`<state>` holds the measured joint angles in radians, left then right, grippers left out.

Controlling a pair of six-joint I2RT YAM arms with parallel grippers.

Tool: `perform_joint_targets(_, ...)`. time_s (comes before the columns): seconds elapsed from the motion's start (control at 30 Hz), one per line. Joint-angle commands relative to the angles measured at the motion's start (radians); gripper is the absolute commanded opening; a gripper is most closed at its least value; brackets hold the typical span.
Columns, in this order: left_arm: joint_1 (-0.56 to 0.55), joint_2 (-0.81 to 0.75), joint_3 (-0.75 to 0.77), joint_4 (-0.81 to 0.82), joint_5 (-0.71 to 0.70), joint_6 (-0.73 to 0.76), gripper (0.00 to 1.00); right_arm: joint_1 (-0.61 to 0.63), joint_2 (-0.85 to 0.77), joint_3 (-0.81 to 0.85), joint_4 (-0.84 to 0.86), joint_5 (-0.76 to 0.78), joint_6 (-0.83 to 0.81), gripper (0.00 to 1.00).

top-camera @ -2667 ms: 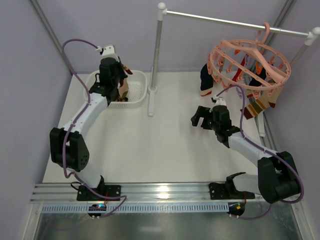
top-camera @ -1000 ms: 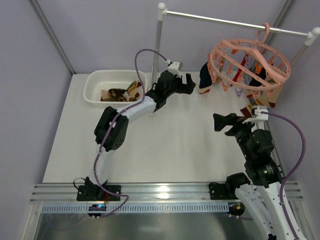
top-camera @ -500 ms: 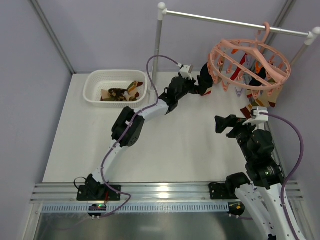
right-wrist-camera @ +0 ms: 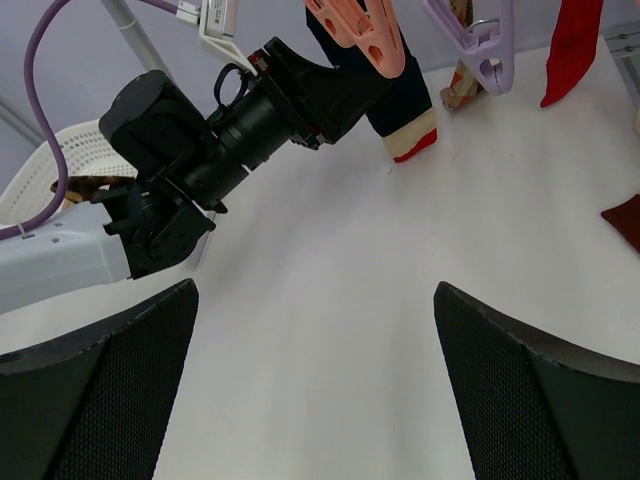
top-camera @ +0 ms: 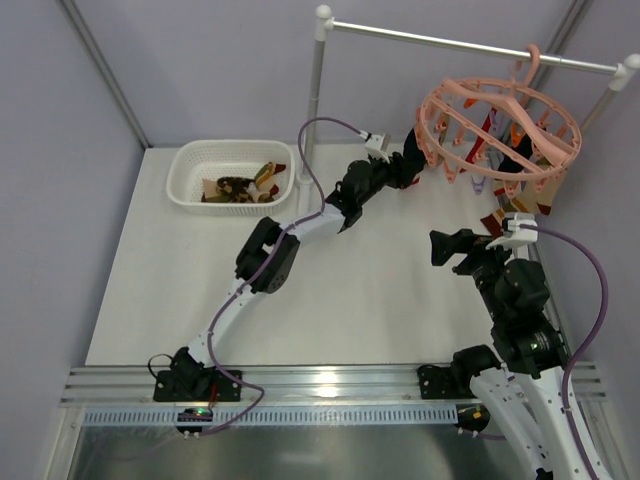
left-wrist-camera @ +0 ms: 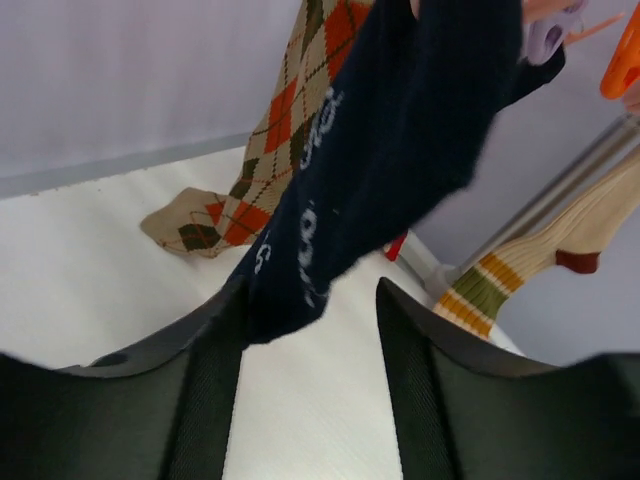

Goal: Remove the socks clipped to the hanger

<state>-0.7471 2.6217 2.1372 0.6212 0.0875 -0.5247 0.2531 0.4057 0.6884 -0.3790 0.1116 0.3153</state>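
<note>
Hanger (top-camera: 428, 108) hangs far right, above the bench (top-camera: 330, 290). We note the left fingers (left-wrist-camera: 205, 400) part-open, straddling the middle of the navy sock (left-wrist-camera: 400, 130) that hangs from its left rim. One finger touches the sock, the other stands clear. Argyle sock (left-wrist-camera: 300, 110) hangs just behind. Right fingers (right-wrist-camera: 100, 400) are spread wide and empty, near right.
</note>
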Motion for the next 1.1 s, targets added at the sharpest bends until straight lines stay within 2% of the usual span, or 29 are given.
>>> perform_joint_targets(0.0,-0.008,0.004,0.05,0.094,-0.012,0.012,0.51,-0.002,0.008,0.013,0.042,-0.007,-0.016,1.0)
perform_joint_targets(0.07,-0.006,0.012,0.066,0.097,-0.012,0.015,0.37,-0.003,0.005,0.013,0.042,-0.007,-0.016,1.0)
perform_joint_targets(0.1,-0.006,0.012,0.067,0.101,-0.011,0.015,0.27,-0.003,0.004,0.013,0.04,-0.006,-0.018,1.0)
perform_joint_targets(0.3,-0.009,-0.011,0.033,0.124,0.001,0.014,0.0,-0.003,0.005,0.01,0.037,0.007,-0.021,1.0)
perform_joint_targets(0.47,-0.026,-0.075,-0.052,0.149,0.004,0.046,0.0,-0.002,0.01,0.003,0.042,0.013,-0.021,1.0)
perform_joint_targets(0.57,-0.037,-0.15,-0.153,0.169,-0.014,0.072,0.0,-0.003,0.012,0.003,0.038,0.023,-0.022,1.0)
perform_joint_targets(0.83,-0.052,-0.417,-0.518,0.199,-0.078,0.147,0.0,-0.003,0.024,0.003,0.031,0.04,-0.024,1.0)
perform_joint_targets(1.07,-0.069,-0.575,-0.638,0.066,-0.077,0.195,0.0,-0.002,0.061,0.013,0.045,0.036,-0.015,1.0)
